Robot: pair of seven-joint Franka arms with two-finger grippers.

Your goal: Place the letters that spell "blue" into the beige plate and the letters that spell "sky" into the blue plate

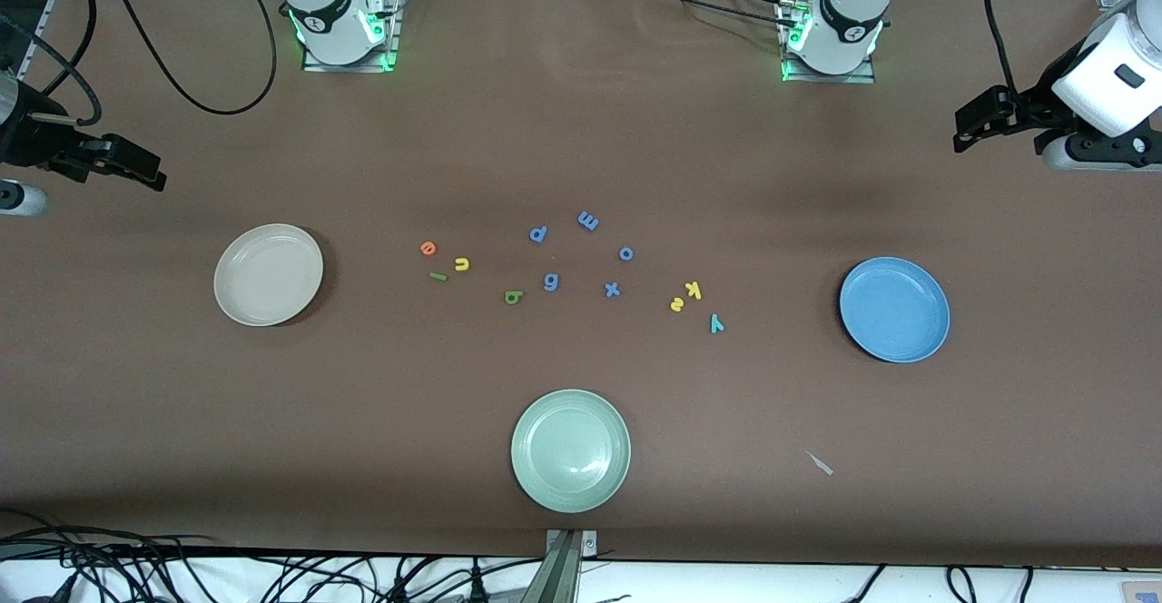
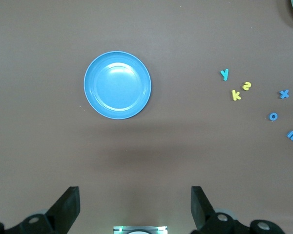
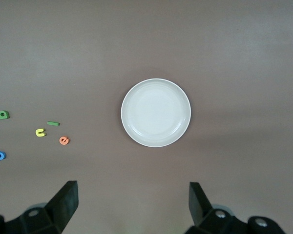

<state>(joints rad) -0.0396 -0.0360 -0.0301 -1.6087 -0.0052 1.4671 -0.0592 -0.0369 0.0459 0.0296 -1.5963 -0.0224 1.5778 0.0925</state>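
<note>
While both arms wait high at the table's ends, the left gripper hangs with jaws spread wide and nothing in them, over bare table by the blue plate. Same story for the right gripper, splayed and holding nothing, by the beige plate. Both plates hold no letters. Out in the middle, orange e, yellow u and green l cluster toward the beige plate, green b a little apart. Yellow k, yellow s and teal y sit toward the blue plate. Blue-purple letters lie between the groups; a pale green plate sits nearest the front camera.
</note>
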